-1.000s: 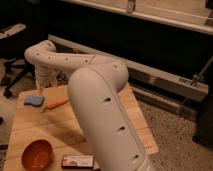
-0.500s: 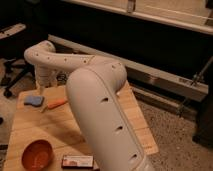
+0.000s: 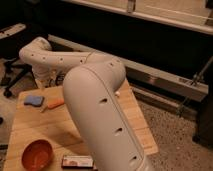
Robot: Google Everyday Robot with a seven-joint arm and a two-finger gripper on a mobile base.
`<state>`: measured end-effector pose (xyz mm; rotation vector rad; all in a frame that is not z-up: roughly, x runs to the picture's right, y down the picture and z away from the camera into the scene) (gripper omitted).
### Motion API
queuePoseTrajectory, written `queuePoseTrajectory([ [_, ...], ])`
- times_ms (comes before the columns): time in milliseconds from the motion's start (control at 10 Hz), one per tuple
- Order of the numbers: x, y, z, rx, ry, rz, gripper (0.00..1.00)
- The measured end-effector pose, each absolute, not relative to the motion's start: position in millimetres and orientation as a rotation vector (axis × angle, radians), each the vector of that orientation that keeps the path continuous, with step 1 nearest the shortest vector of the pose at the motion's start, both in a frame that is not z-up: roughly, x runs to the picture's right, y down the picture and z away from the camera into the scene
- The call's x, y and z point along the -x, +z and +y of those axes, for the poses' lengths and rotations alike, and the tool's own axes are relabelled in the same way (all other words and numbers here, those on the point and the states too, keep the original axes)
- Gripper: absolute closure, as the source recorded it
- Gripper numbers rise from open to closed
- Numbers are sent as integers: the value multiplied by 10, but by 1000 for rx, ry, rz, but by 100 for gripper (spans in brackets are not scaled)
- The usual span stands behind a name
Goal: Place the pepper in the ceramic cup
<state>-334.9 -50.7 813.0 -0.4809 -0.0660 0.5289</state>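
Observation:
The orange pepper lies on the wooden table towards its far left. My gripper hangs at the end of the white arm, just above and behind the pepper at the table's far edge. The wrist hides most of it. The ceramic cup is not in view; the large arm covers the middle and right of the table.
A blue sponge lies left of the pepper. A round orange bowl sits at the near left and a small flat box beside it. An office chair stands left of the table, and a dark counter runs behind.

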Motion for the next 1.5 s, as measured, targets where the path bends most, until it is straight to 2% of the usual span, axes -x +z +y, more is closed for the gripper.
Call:
queuePoseTrajectory([
  [300,3204,8137,-570,445,226,-81,35],
  [700,3191,8341,-363,521,-146,-116,35],
  [1500,3135,8961,23,618,-171,-195,35],
])
